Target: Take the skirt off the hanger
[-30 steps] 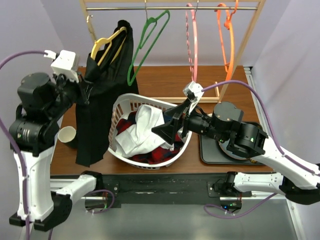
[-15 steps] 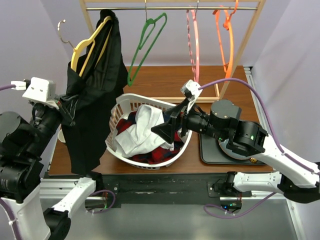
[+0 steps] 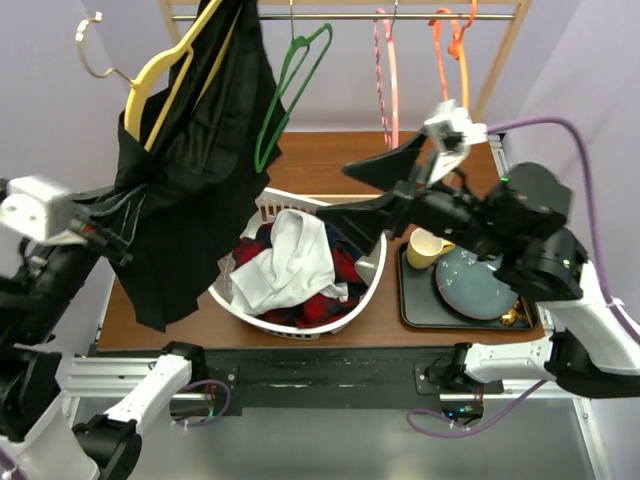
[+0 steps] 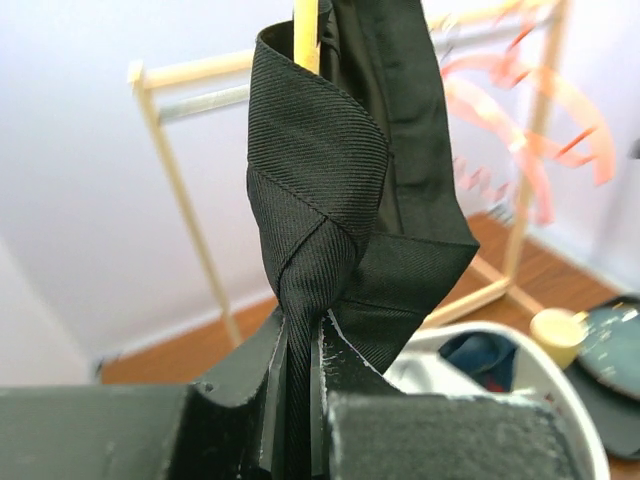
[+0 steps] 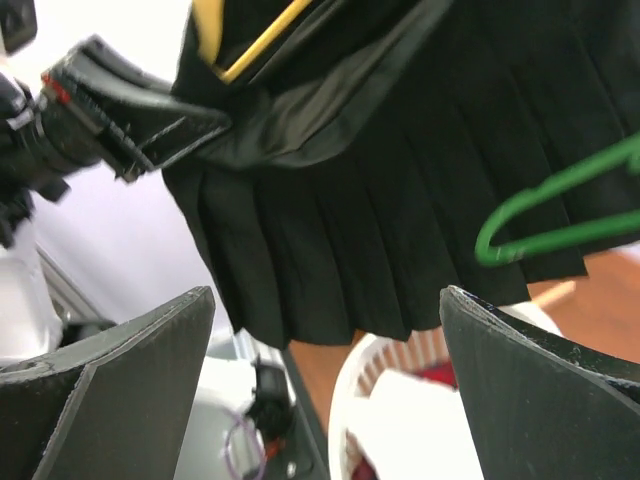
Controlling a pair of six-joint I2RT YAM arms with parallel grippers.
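Left gripper (image 4: 297, 385) clamped on black skirt (image 3: 190, 150); right gripper (image 3: 368, 195) spread wide, holding nothing.

Two arms in glossy black motor housings and white link shells, bolted to a black base rail. Purple cables looping off the right arm's upper link and coiling beneath the rail. White camera blocks on both wrists. Left gripper (image 3: 118, 243) matte black, with smooth fingers in the left wrist view. Right gripper (image 3: 372, 192) of broad, flat, pointed black fingers (image 5: 130, 390), smooth and slightly worn at the edges. Small green light on the right arm's housing.
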